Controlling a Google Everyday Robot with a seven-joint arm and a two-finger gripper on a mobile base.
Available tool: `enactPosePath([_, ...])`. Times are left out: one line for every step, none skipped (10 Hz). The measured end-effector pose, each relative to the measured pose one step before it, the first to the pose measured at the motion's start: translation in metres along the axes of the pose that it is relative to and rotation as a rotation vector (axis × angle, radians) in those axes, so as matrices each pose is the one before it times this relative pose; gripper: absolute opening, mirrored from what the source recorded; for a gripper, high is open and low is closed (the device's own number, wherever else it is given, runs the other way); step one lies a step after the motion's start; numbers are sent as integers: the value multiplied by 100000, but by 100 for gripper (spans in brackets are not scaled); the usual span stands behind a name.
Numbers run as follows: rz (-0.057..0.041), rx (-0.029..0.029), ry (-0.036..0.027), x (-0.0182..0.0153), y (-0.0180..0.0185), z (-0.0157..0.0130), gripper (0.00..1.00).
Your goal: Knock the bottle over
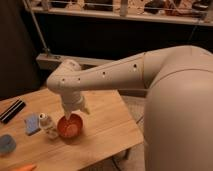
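So the gripper is hanging right over the red-brown bowl near the middle of the wooden table, and it's part open. The bottle sits just beside the bowl on its left in view, squeezed between it and the blue pad, with a black bar further back near the left edge. There's open wood from the bowl to the table's right and front edges; the bottle's markings are too small to read.

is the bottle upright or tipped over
Upright: the bottle stands cap end up beside the bowl. The gripper hangs above the bowl.
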Motion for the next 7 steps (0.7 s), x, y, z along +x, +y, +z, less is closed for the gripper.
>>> enactPosePath([-2943,20,260,512,876,117,65])
enactPosePath([-5640,85,860,936,1771,331,64])
enactPosePath([-4284,-108,474,584,1270,244,61])
enactPosePath([-5593,-363,242,602,1782,243,52])
enactPosePath([-5703,-447,676,650,1897,331,42])
enactPosePath([-5018,-498,963,490,1798,389,31])
enactPosePath([-3281,-1072,1501,322,1549,363,22])
